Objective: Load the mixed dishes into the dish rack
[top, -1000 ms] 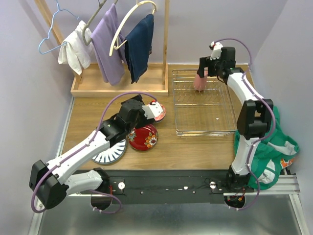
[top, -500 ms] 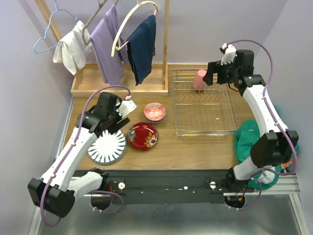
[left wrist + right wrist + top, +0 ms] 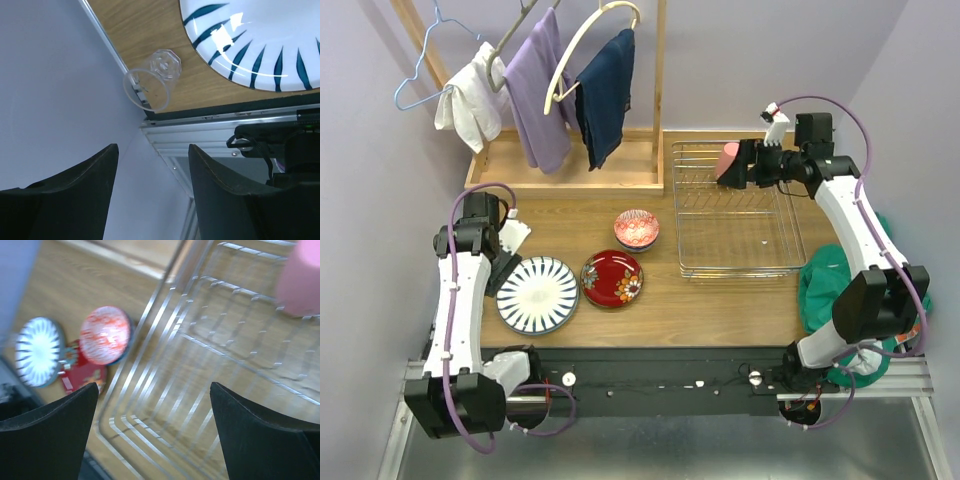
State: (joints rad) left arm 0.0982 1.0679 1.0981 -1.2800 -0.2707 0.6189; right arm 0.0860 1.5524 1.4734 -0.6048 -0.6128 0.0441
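Note:
The silver wire dish rack point(image 3: 735, 262) sits at the table's back right. A pink cup point(image 3: 727, 157) stands at the middle of its back end. My right gripper point(image 3: 734, 168) hovers just right of the cup, open and empty. In the right wrist view the cup point(image 3: 302, 275) lies beyond the open gripper point(image 3: 153, 386), over the rack's grid point(image 3: 200, 370). On the wood lie a red-pink bowl point(image 3: 636, 228), a red floral plate point(image 3: 612, 278) and a white plate with blue stripes point(image 3: 538, 295). My left gripper point(image 3: 504, 264) hangs open at the table's left edge beside the striped plate point(image 3: 260, 40).
A clear plastic cup point(image 3: 152, 87) stands upright at the table's left edge. The wooden clothes-rack tray point(image 3: 560, 172) with hung garments stands at the back left. A green cloth bag point(image 3: 860, 290) hangs off the right edge.
My left arm has swung back from the red-pink bowl to the table's left edge, its jaws narrowing a little. The right arm rose off the pink cup, which stands free in the rack.

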